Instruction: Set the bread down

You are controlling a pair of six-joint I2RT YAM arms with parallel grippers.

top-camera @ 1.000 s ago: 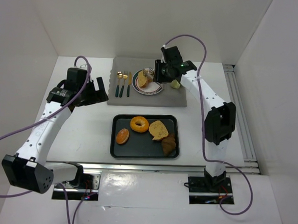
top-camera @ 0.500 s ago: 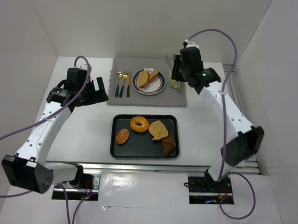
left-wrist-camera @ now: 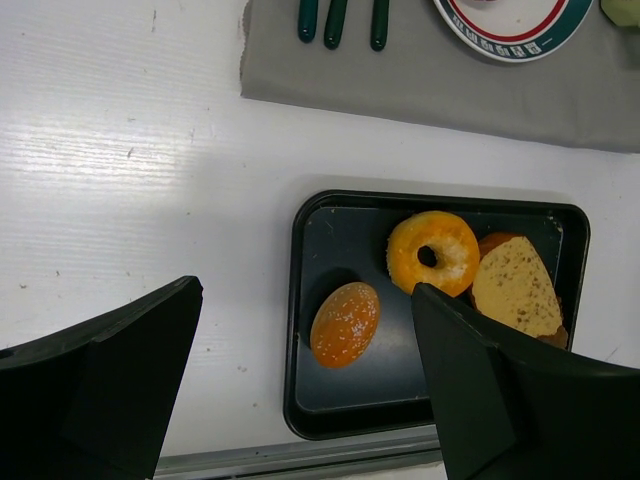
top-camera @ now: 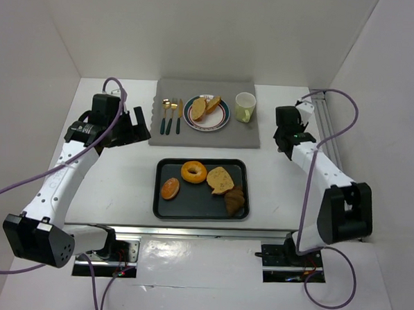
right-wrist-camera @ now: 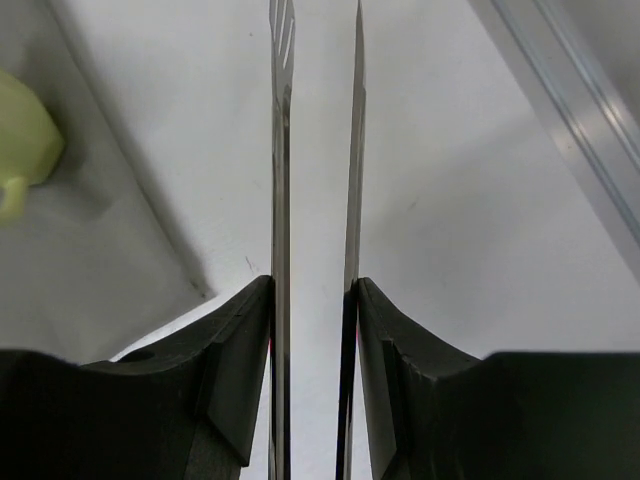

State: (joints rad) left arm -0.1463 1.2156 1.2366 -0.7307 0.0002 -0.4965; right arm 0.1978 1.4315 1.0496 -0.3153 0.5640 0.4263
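Two bread slices (top-camera: 203, 107) lie on the patterned plate (top-camera: 218, 121) on the grey mat. A black tray (top-camera: 190, 203) holds a ring doughnut (top-camera: 193, 172), a seeded bun (top-camera: 170, 188), a bread slice (top-camera: 220, 178) and a dark pastry (top-camera: 235, 200). My right gripper (top-camera: 287, 117) (right-wrist-camera: 315, 290) is right of the mat, shut on metal tongs (right-wrist-camera: 282, 150) whose blades stand slightly apart with nothing between them. My left gripper (top-camera: 138, 121) (left-wrist-camera: 308, 290) hangs open left of the mat, looking down on the bun (left-wrist-camera: 345, 323) and doughnut (left-wrist-camera: 433, 252).
A pale yellow cup (top-camera: 245, 107) (right-wrist-camera: 22, 150) stands on the mat (top-camera: 246, 135) beside the plate. Cutlery (top-camera: 170, 115) lies left of the plate. An aluminium rail (top-camera: 330, 151) (right-wrist-camera: 590, 130) runs along the table's right side. White walls close in the back and sides.
My right arm has swung away from above the plate, past the cup, to the table right of the mat, tongs still gripped. The left arm has not moved.
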